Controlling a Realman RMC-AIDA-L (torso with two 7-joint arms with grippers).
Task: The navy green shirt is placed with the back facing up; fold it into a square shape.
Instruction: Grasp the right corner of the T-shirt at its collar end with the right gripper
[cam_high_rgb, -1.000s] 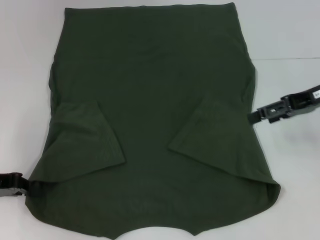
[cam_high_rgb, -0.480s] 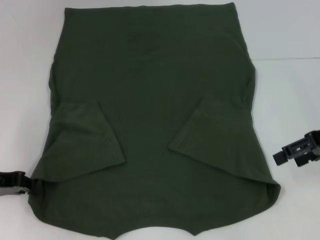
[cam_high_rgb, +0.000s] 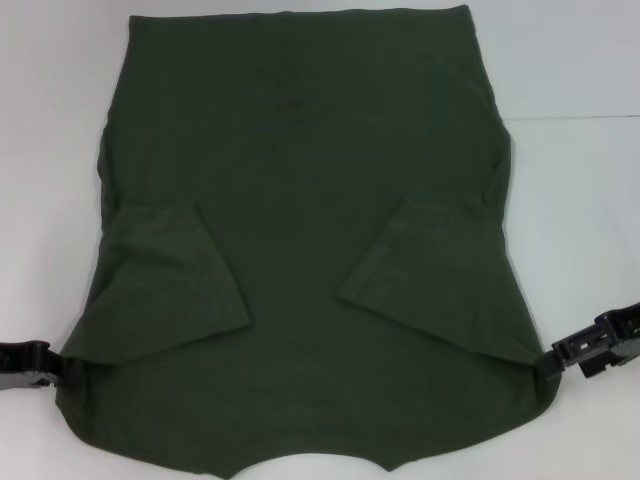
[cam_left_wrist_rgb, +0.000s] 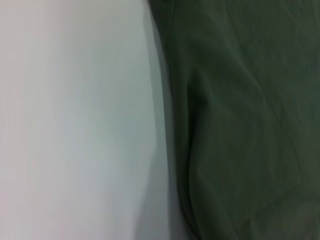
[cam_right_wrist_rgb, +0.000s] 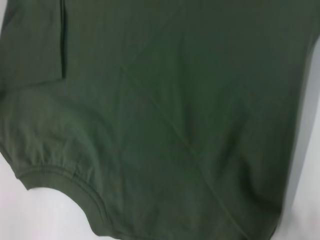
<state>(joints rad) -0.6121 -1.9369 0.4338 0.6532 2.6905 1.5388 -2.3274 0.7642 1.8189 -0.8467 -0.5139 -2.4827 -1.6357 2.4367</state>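
The navy green shirt (cam_high_rgb: 300, 200) lies flat on the white table (cam_high_rgb: 580, 60), hem far from me and neckline at the near edge. Both short sleeves are folded inward, the left sleeve (cam_high_rgb: 170, 285) and the right sleeve (cam_high_rgb: 430, 270). My left gripper (cam_high_rgb: 50, 367) sits low at the shirt's near-left corner, touching its edge. My right gripper (cam_high_rgb: 552, 358) sits at the near-right corner, against the cloth. The left wrist view shows the shirt's edge (cam_left_wrist_rgb: 240, 120) beside bare table. The right wrist view shows the cloth (cam_right_wrist_rgb: 165, 110) with a ribbed rim (cam_right_wrist_rgb: 60, 175).
Bare white table (cam_high_rgb: 585, 200) lies to the right of the shirt and a narrower strip (cam_high_rgb: 50, 200) to the left. The shirt's neckline reaches the near edge of the head view.
My right gripper has moved from beside the shirt's right side near the folded sleeve down to the near-right corner. The left gripper and the shirt have stayed where they were.
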